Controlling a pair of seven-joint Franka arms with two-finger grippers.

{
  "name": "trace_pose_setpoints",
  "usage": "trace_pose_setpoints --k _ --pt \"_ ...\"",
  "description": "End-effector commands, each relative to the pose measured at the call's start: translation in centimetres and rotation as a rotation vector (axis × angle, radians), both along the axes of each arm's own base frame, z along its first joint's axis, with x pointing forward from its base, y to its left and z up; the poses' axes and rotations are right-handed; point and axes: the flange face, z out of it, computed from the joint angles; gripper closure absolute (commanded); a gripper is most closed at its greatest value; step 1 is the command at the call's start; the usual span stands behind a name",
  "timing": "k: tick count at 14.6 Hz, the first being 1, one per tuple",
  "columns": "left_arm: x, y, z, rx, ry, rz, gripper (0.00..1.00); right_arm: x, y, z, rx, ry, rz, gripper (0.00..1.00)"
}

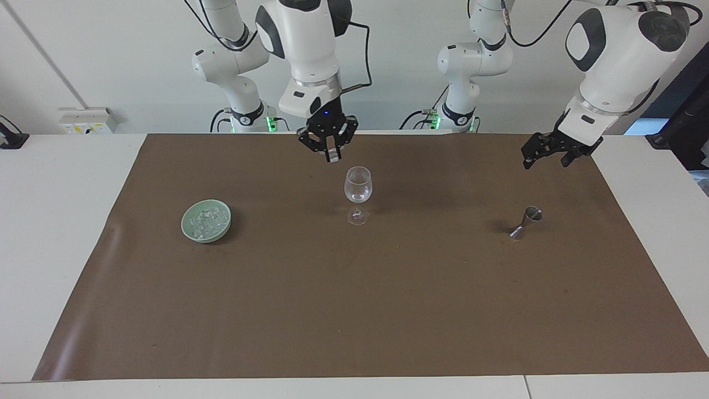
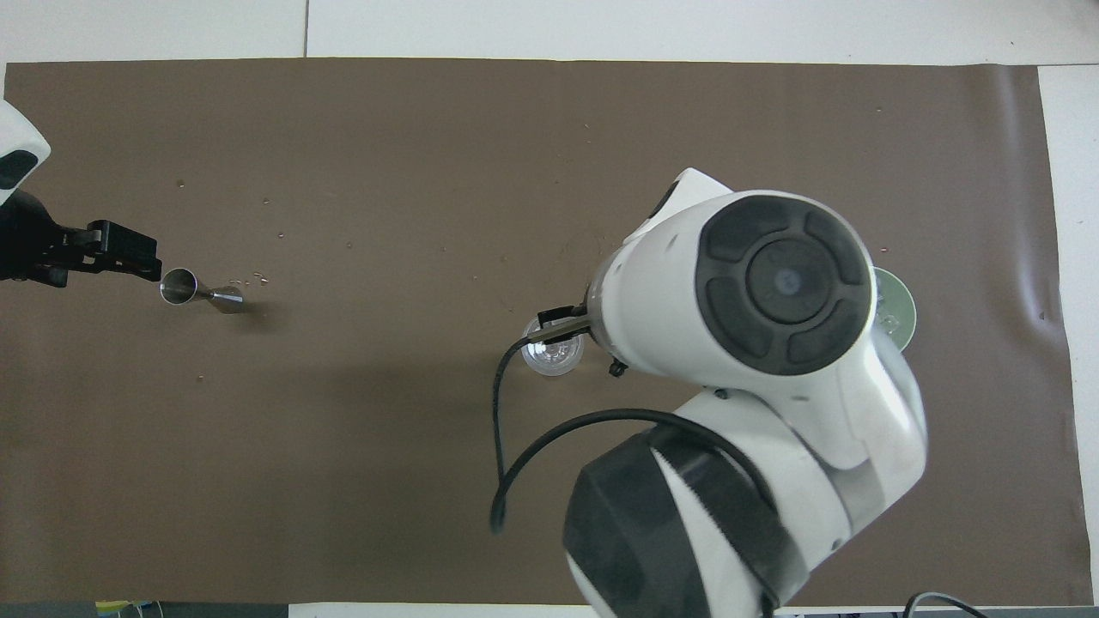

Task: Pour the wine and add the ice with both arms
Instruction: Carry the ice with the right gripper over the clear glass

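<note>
Right pincer (image 1: 330, 153) up high, pinching small clear ice chunk (image 1: 331, 157); clear stemmed wine glass (image 1: 358, 185) just below, a bit aside. Line up over glass mouth, go low, let go softly. Left pincer (image 1: 548, 155) waits, open, above small shiny metal measuring cup (image 1: 526, 221). More ice in round green bowl (image 1: 206, 220) on brown worktop (image 1: 354, 299).

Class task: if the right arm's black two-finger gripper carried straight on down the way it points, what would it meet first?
Probably the clear stemmed wine glass: the right gripper hangs pointing down above its rim, though depth is uncertain.
</note>
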Motion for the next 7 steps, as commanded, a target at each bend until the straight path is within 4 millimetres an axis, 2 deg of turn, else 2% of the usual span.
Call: trace_pose_setpoints --k 1,4,7 --pt "-0.1 0.5 1.3 0.011 -0.013 -0.008 0.00 -0.6 4.0 -2.4 -0.021 -0.011 -0.014 0.84" --pt "-0.7 0.4 1.2 0.012 0.020 -0.011 0.00 -1.3 3.9 -5.1 -0.070 -0.028 0.008 0.83" --pt "-0.9 0.2 1.0 0.005 0.023 -0.014 0.00 -1.8 3.3 -6.7 -0.058 -0.049 0.008 0.83"
